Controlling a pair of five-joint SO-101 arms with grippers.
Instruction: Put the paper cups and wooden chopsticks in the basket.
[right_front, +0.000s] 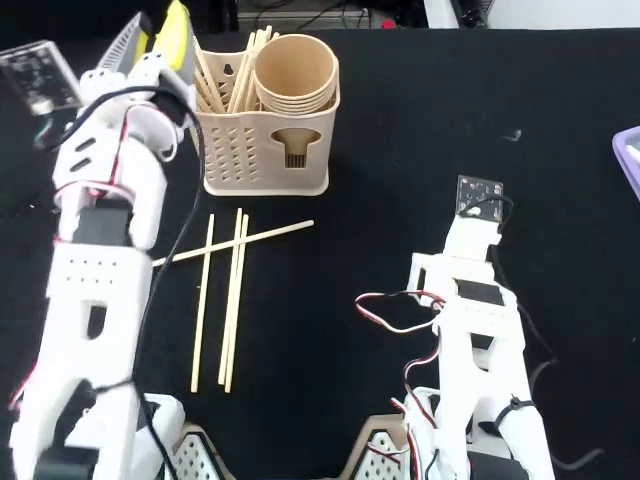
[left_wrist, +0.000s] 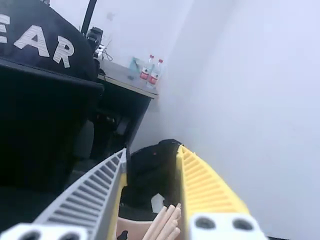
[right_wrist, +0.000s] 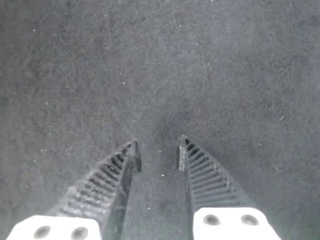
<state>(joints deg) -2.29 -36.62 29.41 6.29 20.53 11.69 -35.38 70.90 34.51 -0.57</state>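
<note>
A beige slotted basket (right_front: 265, 150) stands at the back of the black table. A stack of paper cups (right_front: 296, 72) sits in its right part and a bundle of wooden chopsticks (right_front: 228, 72) leans in its left part. Several loose chopsticks (right_front: 234, 300) lie on the cloth in front of the basket, one of them crossing the others at a slant. My left gripper (right_front: 158, 15) (left_wrist: 151, 150) is raised just left of the basket, open, with chopstick tips (left_wrist: 167, 222) showing low between its fingers. My right gripper (right_wrist: 157, 147) hangs open over bare cloth, holding nothing.
The right arm (right_front: 470, 290) stands on the right half of the table, well away from the chopsticks. A purple object (right_front: 630, 160) pokes in at the right edge. Bare cloth lies right of the basket.
</note>
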